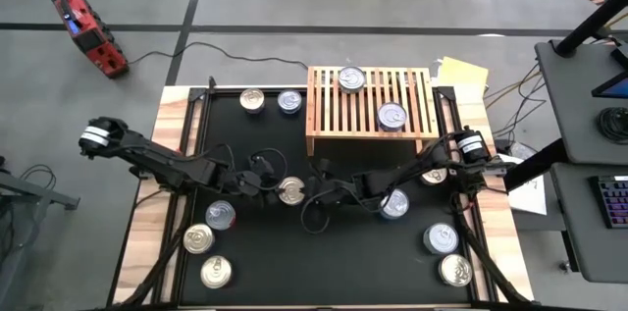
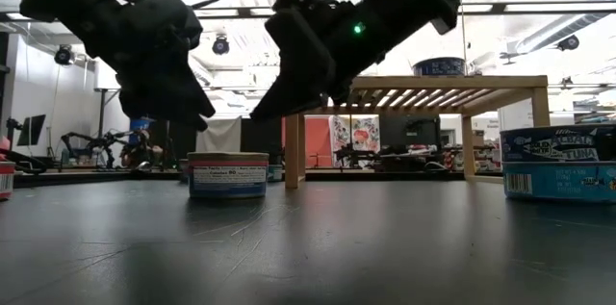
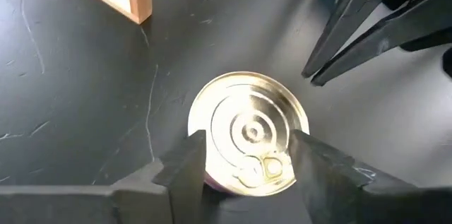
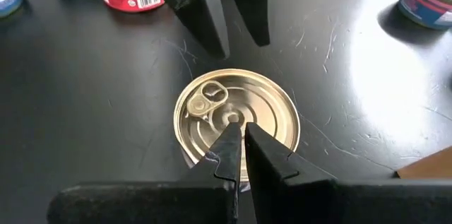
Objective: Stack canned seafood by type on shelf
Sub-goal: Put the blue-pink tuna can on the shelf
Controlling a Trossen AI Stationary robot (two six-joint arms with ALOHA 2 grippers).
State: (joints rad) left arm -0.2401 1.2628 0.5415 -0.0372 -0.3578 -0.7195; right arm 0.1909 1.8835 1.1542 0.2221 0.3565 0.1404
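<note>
Shelf [image 1: 371,132] sat at the table's far side with two tins on top. Left gripper [image 3: 247,164] was spread around the centre tin [image 1: 291,190], still on the mat; right gripper [image 4: 239,155], pressed together, hovered over it. Best: right clears off, left squeezes level.

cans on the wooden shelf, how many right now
2. One round silver-lidded can sits at the back edge of the light-wood slatted shelf, left of centre; the other sits nearer the front right. None is stacked, though a can beneath the rack could be hidden from above.
</note>
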